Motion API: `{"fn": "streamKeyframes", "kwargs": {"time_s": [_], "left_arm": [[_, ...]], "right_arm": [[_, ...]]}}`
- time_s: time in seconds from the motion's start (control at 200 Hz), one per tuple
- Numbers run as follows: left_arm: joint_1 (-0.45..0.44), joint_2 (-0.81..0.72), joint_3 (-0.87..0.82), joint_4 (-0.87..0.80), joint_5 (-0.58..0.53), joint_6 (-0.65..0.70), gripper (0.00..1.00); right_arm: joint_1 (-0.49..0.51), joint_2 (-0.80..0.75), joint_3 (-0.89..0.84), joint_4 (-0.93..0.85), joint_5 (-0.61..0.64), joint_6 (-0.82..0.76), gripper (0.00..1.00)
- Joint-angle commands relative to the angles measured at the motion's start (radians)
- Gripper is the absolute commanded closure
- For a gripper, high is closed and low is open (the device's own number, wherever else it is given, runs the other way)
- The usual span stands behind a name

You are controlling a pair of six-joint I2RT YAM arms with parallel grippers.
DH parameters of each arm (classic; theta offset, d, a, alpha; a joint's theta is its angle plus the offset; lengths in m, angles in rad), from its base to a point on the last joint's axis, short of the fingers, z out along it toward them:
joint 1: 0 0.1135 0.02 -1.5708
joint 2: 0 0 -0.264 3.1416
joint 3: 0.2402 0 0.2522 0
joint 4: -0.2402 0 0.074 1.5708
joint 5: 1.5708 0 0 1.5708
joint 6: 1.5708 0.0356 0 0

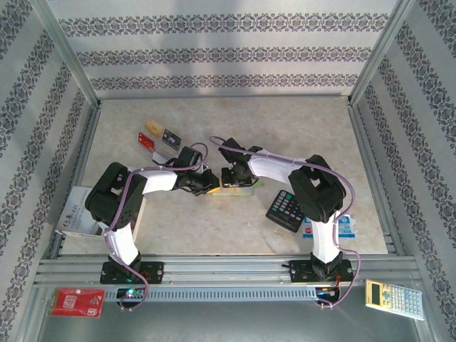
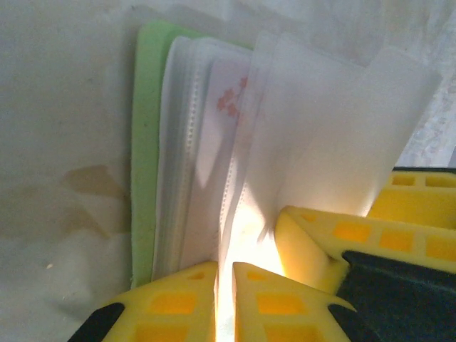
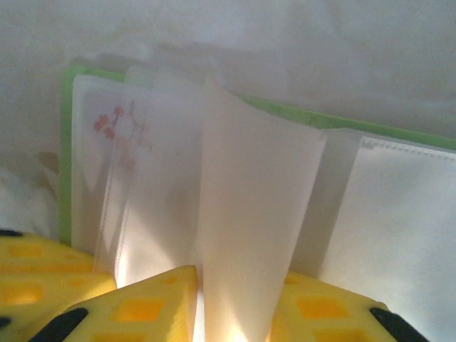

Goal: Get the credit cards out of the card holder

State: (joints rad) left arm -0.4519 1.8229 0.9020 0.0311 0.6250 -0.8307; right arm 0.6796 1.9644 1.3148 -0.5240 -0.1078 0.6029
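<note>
Left hand (image 2: 225, 272): yellow fingers nearly together with only a slit between them. A clear sleeve leaf (image 2: 235, 214) of the card holder (image 2: 146, 149) runs down into that slit, and we read it as pinched. Right hand (image 3: 239, 285): jaws partly apart, a narrow-to-middling gap, with one clear leaf standing upright in it. We cannot tell whether the pads press that leaf.

Card holder: the lime-green cover lies open and flat on the surface (image 1: 214, 231), about mid-surface. The two hands meet over it from left and right. In each wrist view a finger of the other hand sits just beside. The clear sleeves fan upward from the spine. One sleeve holds a pale insert (image 3: 114, 125) with a small pink flower print; we cannot tell whether it is a card.

Credit cards: three lie out on the surface toward the far left, well apart from the holder. They are a tan credit card (image 1: 152, 127), a red credit card (image 1: 146, 141) and a dark credit card (image 1: 171, 137), close together.

Elsewhere:
- A black calculator (image 1: 285, 209) lies near the holder's right, not touching it.
- A blue-and-white box (image 1: 346, 226) lies by the right arm.
- A white printed sheet (image 1: 77, 212) lies at the left edge.
- A red packet (image 1: 77, 303) and a pale yellow calculator (image 1: 394, 298) lie on the near metal ledge.
</note>
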Motion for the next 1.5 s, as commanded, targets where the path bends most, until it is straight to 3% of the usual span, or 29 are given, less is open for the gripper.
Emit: {"fn": "streamKeyframes", "kwargs": {"time_s": [0.0, 0.225, 0.64, 1.049, 1.494], "left_arm": [[-0.013, 0.026, 0.007, -0.033, -0.027, 0.021, 0.87], [-0.014, 0.042, -0.008, 0.003, -0.012, 0.009, 0.86], [-0.023, 0.015, -0.001, 0.175, 0.089, -0.092, 0.64], [-0.078, -0.016, 0.069, 0.141, 0.062, -0.105, 0.61], [-0.143, 0.097, 0.188, 0.063, 0.030, -0.073, 0.57]], "right_arm": [[-0.019, -0.083, -0.024, -0.033, -0.004, 0.040, 0.65], [-0.063, -0.237, -0.113, 0.033, -0.008, 0.110, 0.55], [-0.139, -0.400, -0.289, 0.190, 0.023, 0.161, 0.54], [-0.179, -0.441, -0.352, 0.239, 0.026, 0.175, 0.54], [-0.223, -0.483, -0.427, 0.289, 0.018, 0.207, 0.54]]}}
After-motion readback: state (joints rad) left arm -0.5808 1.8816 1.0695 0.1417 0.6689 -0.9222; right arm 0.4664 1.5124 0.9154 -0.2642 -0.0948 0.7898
